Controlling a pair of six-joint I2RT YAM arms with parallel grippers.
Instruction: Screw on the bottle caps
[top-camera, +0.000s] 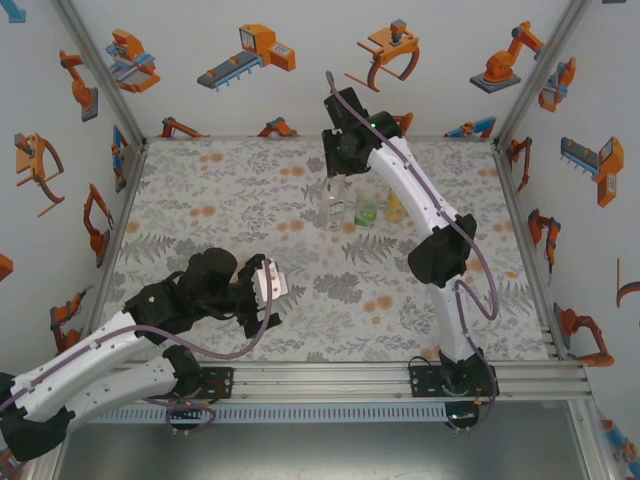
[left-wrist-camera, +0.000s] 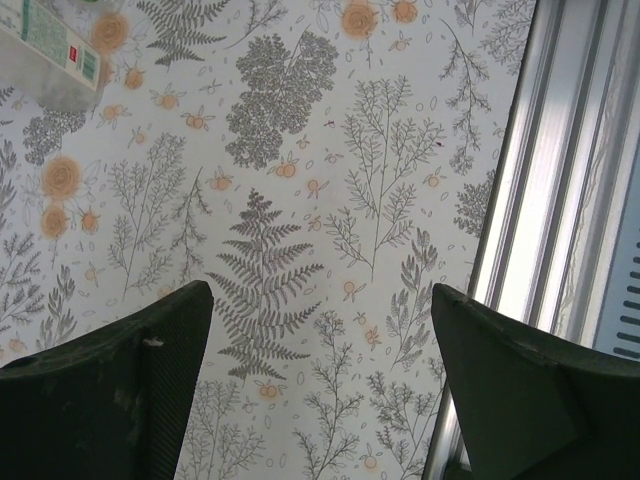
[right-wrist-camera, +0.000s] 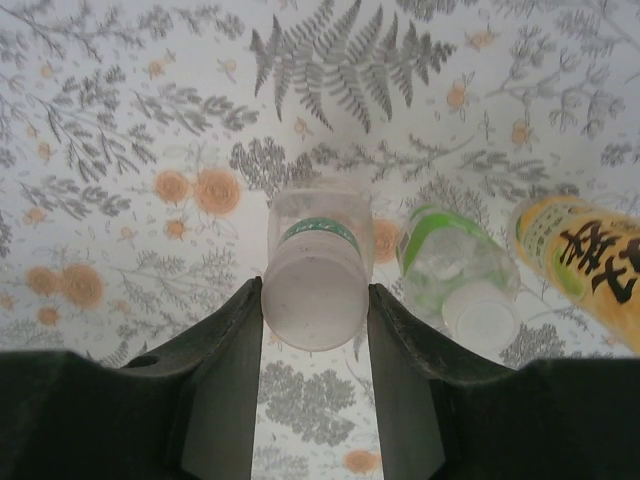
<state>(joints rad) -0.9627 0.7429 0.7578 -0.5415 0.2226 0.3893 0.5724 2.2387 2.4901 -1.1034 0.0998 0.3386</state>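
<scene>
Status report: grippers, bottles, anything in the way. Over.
Right gripper shut on white cap atop clear bottle. Left gripper open, empty, over tablecloth. Green bottle and amber bottle close alongside.

lab-type robot test cell: aluminium frame posts (top-camera: 103, 70), white walls (top-camera: 300, 100) covered with robot-arm cartoon stickers (top-camera: 245, 55), floral-print tabletop (top-camera: 220, 200), two arms (top-camera: 90, 370) (top-camera: 415, 190) bolted to a slotted base rail (top-camera: 330, 378).

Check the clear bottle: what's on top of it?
A whitish cap sits on the clear bottle, pinched by the right hand. The cap hides the neck and threads, so how far it is screwed down cannot be seen.
</scene>
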